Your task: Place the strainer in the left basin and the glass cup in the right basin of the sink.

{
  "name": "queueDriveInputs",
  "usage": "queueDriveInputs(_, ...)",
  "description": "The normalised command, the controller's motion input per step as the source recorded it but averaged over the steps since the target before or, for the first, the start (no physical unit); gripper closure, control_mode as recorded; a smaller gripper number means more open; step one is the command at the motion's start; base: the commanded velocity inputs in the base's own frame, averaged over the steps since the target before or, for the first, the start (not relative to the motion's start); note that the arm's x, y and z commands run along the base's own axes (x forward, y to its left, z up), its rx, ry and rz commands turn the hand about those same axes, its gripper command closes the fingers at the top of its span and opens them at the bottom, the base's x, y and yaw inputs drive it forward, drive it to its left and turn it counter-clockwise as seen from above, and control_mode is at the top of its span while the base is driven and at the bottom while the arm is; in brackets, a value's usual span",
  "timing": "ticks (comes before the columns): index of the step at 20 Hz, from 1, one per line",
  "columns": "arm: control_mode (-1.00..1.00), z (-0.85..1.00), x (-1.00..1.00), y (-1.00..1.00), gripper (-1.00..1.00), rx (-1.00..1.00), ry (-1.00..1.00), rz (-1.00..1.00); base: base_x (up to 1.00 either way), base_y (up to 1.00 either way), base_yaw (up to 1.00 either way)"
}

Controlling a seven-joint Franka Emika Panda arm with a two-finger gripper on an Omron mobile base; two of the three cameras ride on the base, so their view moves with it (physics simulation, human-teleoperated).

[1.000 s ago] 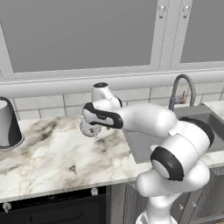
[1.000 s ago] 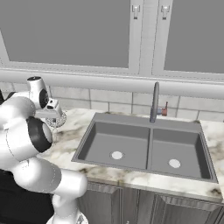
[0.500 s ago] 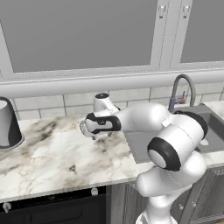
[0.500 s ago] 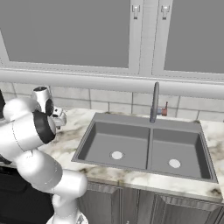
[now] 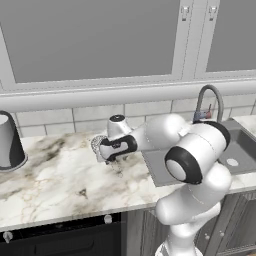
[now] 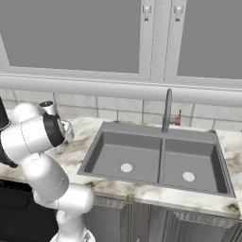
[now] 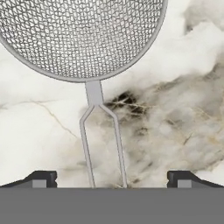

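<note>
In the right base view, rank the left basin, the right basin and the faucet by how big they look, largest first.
1. left basin, the widest recess.
2. right basin, narrower, though it runs equally deep front to back.
3. faucet, a tall thin stalk covering the least area; it stands farther back, which shrinks it slightly.

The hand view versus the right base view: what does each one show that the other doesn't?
Hand view: the strainer close up, its mesh bowl and wire handle lying on the counter, the handle running between the open tool's tips. Right base view: the sink with both basins and the faucet, plus windows above. Both share the marble counter.
</note>
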Motion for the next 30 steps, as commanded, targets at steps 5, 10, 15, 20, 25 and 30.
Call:
queueDriveInputs(5, -1.00, -0.22, 0.17, 0.05, -1.00, 0.00, -0.03, 0.00, 0.00, 0.00, 0.00)
queueDriveInputs(10, -1.00, -0.18, 0.18, 0.20, -1.00, 0.00, -0.01, 0.00, 0.00, 0.00, 0.00)
queueDriveInputs(15, -1.00, -0.21, 0.17, 0.16, -1.00, 0.00, -0.02, -0.01, 0.00, 0.00, 0.00)
queueDriveInputs(20, -1.00, -0.29, 0.15, -0.03, 1.00, 0.01, -0.03, 0.00, 0.00, 0.00, 0.00)
queueDriveInputs(25, -1.00, -0.23, 0.08, -0.04, 1.00, 0.01, -0.03, 0.00, 0.00, 0.00, 0.00)
queueDriveInputs(30, -1.00, -0.05, 0.00, -0.02, 1.00, 0.00, 0.00, 0.00, 0.00, 0.00, 0.00)
